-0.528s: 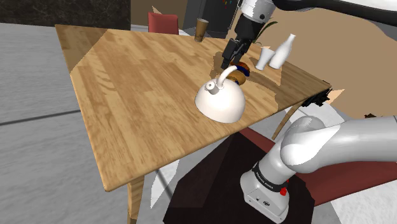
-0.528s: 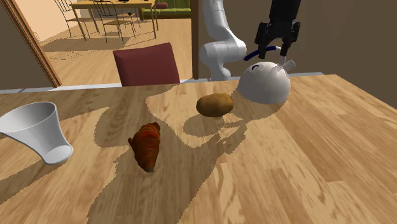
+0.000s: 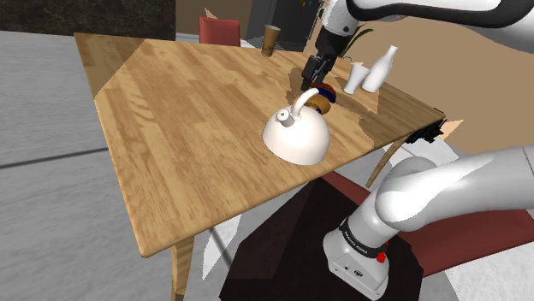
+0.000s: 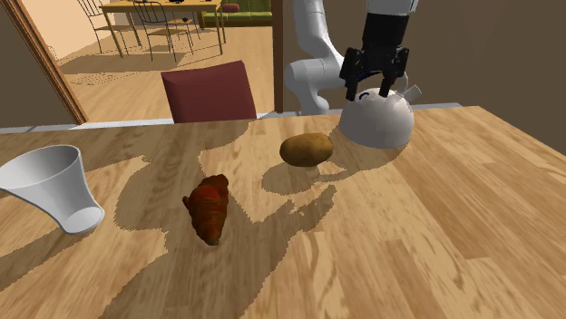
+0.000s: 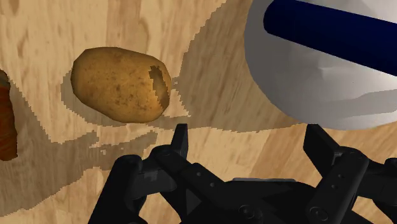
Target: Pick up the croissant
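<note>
Croissant (image 4: pixel 209 207), a reddish-brown ridged pastry, lies flat on the light wooden plank table (image 4: pixel 435 245), well apart from the white dome-shaped kettle (image 4: pixel 381 120) and toward the second exterior view's left of it, nearer that camera; in the wrist view a sliver of the croissant (image 5: pixel 6 124) shows on the far side of the potato from the kettle (image 5: pixel 318 76); a brown oval speckled potato (image 4: pixel 307 149) rests between the kettle and the croissant, near the kettle but not touching it; the all-black two-finger gripper (image 4: pixel 367 88) hangs above the kettle's potato-facing side, its fingers spread wide, clasping nothing; seen from the wrist, the gripper (image 5: pixel 248 137) has bare table wood between its fingers, just beside the kettle's rounded wall and its dark blue handle (image 5: pixel 331 25); a white flared cup (image 4: pixel 50 188) stands upright on its narrow base, farther from the kettle than the croissant; a dark red chair back (image 4: pixel 210 91) stands behind the table edge, on the same side of the kettle as the potato.
</note>
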Action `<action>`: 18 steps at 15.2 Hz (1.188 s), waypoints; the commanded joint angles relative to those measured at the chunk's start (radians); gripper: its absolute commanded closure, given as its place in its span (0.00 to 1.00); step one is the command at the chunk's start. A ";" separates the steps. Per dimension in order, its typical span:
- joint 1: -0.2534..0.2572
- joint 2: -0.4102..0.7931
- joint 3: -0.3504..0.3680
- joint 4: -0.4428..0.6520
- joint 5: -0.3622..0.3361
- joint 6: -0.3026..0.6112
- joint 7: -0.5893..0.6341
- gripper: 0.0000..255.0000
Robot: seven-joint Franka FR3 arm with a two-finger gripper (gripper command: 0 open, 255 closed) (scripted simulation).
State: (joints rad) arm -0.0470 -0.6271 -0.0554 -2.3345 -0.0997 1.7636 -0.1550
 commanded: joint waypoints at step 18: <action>-0.130 0.518 -0.256 0.344 -0.121 0.138 -0.325 0.00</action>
State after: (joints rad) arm -0.1702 -0.1333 -0.3009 -2.0079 -0.2181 1.8956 -0.4630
